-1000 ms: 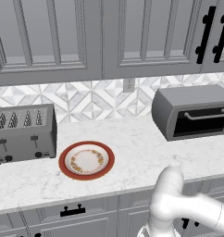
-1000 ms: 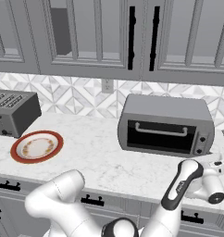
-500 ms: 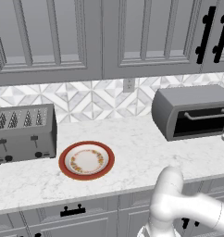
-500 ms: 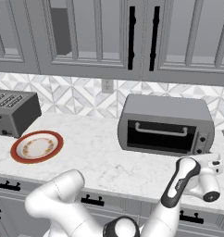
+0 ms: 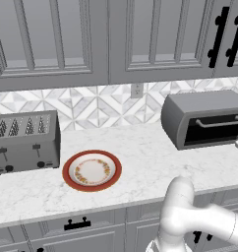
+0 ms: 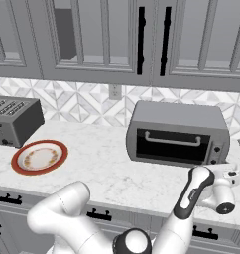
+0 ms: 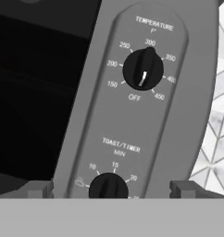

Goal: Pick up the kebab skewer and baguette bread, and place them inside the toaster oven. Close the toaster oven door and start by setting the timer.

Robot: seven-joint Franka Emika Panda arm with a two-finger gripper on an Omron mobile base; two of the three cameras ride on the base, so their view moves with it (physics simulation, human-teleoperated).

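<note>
Since one second ago the arm's wrist has shifted a little in the right base view, higher and slightly left in front of the oven; the things on the surface have not moved.

From the left base view, the toaster oven (image 5: 207, 117) stands at the right on the marble surface (image 5: 140, 162), with the toaster oven door (image 5: 214, 130) closed and its silver bar handle across the top of the glass. A red-rimmed plate (image 5: 92, 170) lies in the middle, with no food on it, and the slotted silver toaster (image 5: 25, 141) stands just to its left. A bend of the white arm rises at the lower right.

From the right base view, the same oven is seen more from the front, and here the control strip at the door's right side shows two small knobs. The arm's wrist is near the surface edge, in front of this right end of the oven.

From the hand view, the control strip is close: a temperature knob (image 7: 142, 70) with numbers around it and its white mark pointing down toward OFF, and lower a timer knob (image 7: 108, 187) marked TOAST/TIMER MIN. The end effector (image 7: 111, 189) is spread wide, one finger tip (image 7: 39, 189) on each side of the timer knob, not touching it. Dark door glass is at the left. I cannot see the skewer or the bread through the glass
</note>
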